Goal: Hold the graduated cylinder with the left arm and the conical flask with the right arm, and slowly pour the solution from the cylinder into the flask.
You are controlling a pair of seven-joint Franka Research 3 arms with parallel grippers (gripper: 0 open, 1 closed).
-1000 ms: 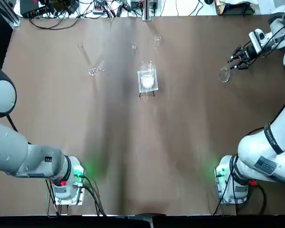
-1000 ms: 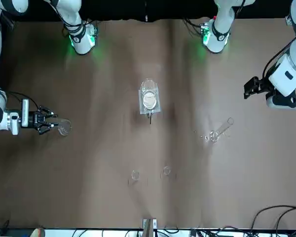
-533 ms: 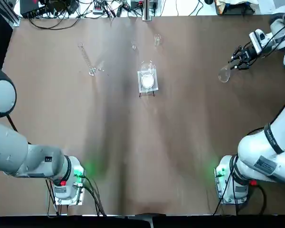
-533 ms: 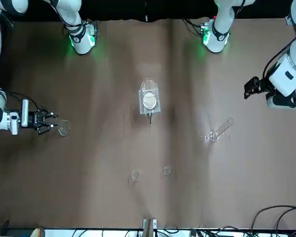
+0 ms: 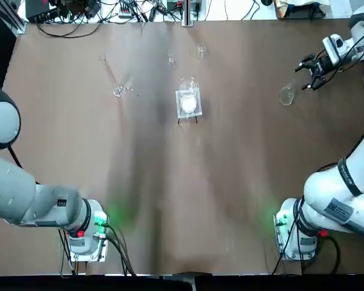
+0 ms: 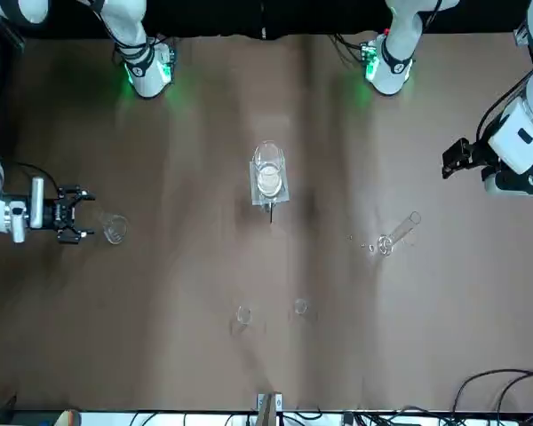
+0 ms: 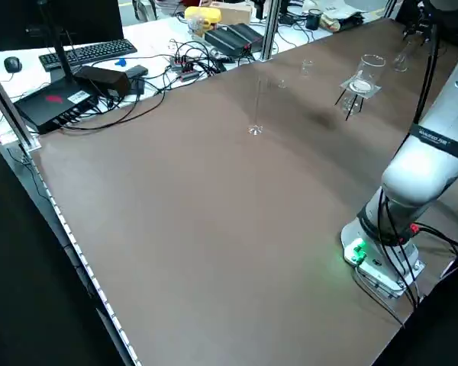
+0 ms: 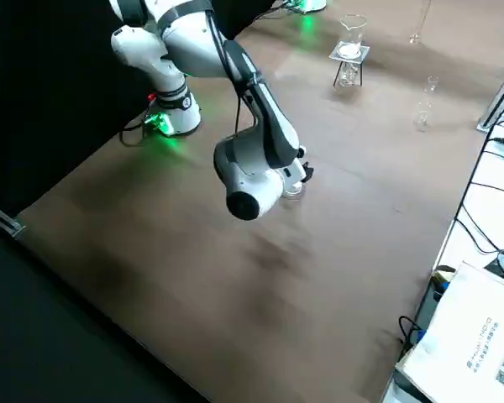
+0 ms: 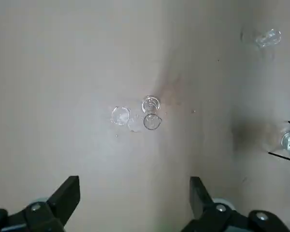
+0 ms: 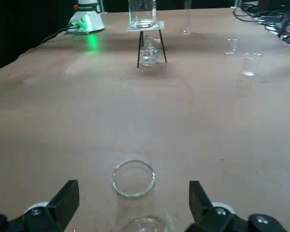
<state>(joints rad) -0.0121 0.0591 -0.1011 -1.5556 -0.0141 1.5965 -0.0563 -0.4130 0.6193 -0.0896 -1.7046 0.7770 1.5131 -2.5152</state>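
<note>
Clear glass, the conical flask (image 6: 115,229) now stands released at front-view nine o'clock, the wide right claw (image 6: 91,216) just beyond; cylinder (image 6: 400,232), three o'clock, awaits the wide left claw (image 6: 446,161), two o'clock. Pouring likely needs regrasping.

The right gripper (image 10: 134,193) has matt black fingers with shiny metal screws; just ahead of it, the conical flask (image 5: 287,95) is smooth, glossy clear glass. Ahead of the left gripper (image 9: 135,193), equally matt black, the graduated cylinder (image 6: 404,228) is slick, clear glass. Around both claws, the brown tabletop (image 5: 230,182) looks smooth, with a soft satin sheen.
</note>
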